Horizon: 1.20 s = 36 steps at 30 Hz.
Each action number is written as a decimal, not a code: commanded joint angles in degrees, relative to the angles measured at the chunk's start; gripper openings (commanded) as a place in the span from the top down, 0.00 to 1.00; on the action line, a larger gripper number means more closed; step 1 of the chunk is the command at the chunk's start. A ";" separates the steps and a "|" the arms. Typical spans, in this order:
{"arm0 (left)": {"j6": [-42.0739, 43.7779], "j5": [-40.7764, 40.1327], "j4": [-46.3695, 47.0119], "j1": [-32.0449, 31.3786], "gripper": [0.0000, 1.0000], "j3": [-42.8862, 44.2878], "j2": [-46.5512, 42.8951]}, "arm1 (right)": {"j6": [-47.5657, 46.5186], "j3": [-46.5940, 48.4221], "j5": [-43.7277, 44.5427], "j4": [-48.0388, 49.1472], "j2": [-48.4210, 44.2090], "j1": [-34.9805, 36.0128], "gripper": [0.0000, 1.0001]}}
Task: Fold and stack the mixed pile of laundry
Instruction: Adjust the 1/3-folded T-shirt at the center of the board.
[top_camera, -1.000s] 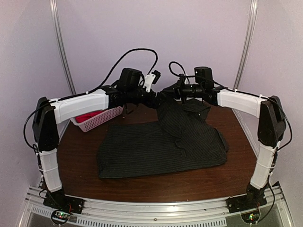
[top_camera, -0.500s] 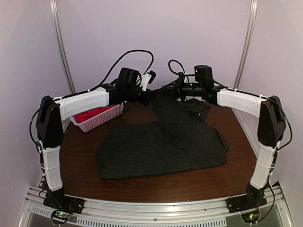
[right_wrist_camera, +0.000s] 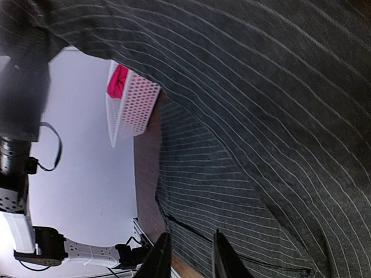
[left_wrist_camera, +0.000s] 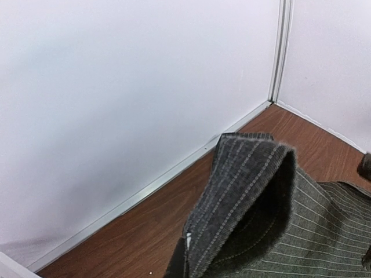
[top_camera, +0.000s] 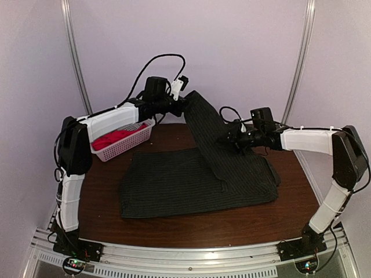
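The dark pinstriped shirt (top_camera: 191, 182) lies spread on the brown table (top_camera: 174, 226). One part of it is pulled up in a taut strip toward the back. My left gripper (top_camera: 183, 104) is shut on the top of that strip, high above the table's far edge. In the left wrist view the folded striped cloth (left_wrist_camera: 249, 191) hangs right at the jaws. My right gripper (top_camera: 226, 139) hovers beside the raised strip, open and holding nothing. Its fingers (right_wrist_camera: 161, 260) stand apart over the striped cloth (right_wrist_camera: 261, 116). The red T-shirt (top_camera: 113, 139) lies in the basket.
A white lattice basket (top_camera: 132, 143) stands at the table's back left, and the right wrist view shows the same basket (right_wrist_camera: 136, 107). Pale walls with metal corner posts (top_camera: 75, 63) close in the back and sides. Both arm bases sit on the rail at the near edge.
My left gripper closed on the shirt's lifted part and raised it up and back. My right gripper let go of the shirt, opened, and dropped away to the right.
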 commanded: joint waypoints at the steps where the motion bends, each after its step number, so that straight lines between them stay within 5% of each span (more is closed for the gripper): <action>1: 0.42 2.56 6.04 0.04 1.00 2.76 2.21 | -3.41 -5.65 2.41 -1.23 0.10 1.30 0.78; 11: 2.46 11.79 6.02 -0.09 1.00 -4.68 -3.60 | -5.15 -12.17 4.41 -1.68 5.27 2.81 0.80; 20: 17.83 20.88 6.73 -0.37 1.00 -35.25 -24.01 | -11.43 -13.47 4.91 -9.71 -5.46 2.14 0.52; 25: 28.24 25.50 1.73 -1.07 1.00 -46.45 -32.57 | -14.84 -15.29 4.99 -15.04 -14.42 1.50 0.45; 36: 48.62 6.90 1.20 -8.15 1.00 -70.41 -45.78 | -18.46 -18.54 8.96 -20.39 -22.83 0.84 0.39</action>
